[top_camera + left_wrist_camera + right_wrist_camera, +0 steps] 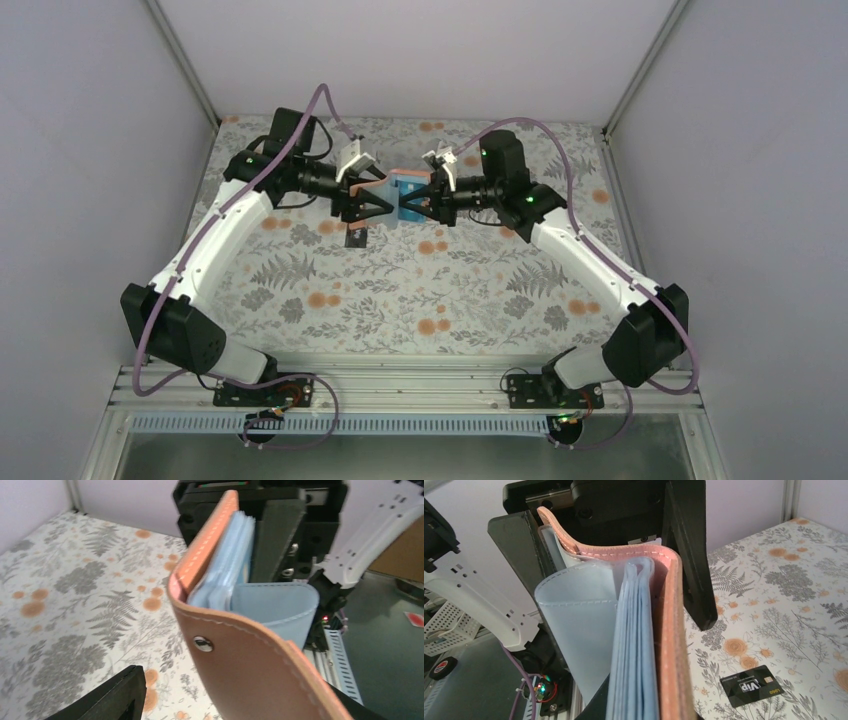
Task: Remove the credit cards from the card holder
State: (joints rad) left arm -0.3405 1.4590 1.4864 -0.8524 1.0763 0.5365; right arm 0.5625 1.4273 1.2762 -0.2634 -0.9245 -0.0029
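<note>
The right hand (408, 209) is clamped on the card holder (407, 184), which it holds above the bench (400, 292). The left hand (385, 208) stands apart, one finger on either side of the card holder. A black card (750, 686) lies flat on the bench below.

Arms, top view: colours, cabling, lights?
Both alike: left arm and right arm have white link shells, black joint housings with green LEDs, and a purple cable looping to each wrist. The left gripper and right gripper are black, with white camera brackets.

card (355, 237) on table (450, 290), card holder (405, 188) above
</note>
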